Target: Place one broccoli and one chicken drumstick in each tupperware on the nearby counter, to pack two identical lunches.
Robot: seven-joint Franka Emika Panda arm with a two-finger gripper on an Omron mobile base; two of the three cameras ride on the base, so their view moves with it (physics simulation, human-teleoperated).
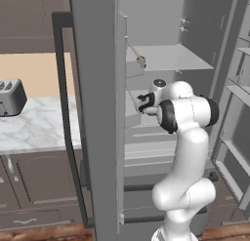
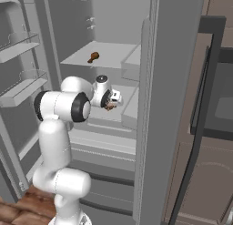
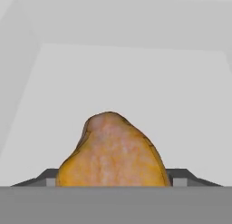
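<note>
A golden-orange chicken drumstick sits between my two fingertips in the hand view, and its sides reach both of them. My gripper is shut on it, inside the fridge just above the middle shelf. From the right base view the gripper shows a bit of the drumstick under it. A second, darker brown chicken drumstick lies on the upper shelf. The white marble counter is left of the fridge. The broccoli and the tupperware are out of view.
The open fridge door with its dark handle stands between my arm and the counter. A silver toaster sits on the counter. Door shelves flank my arm on the other side. Drawers lie below the middle shelf.
</note>
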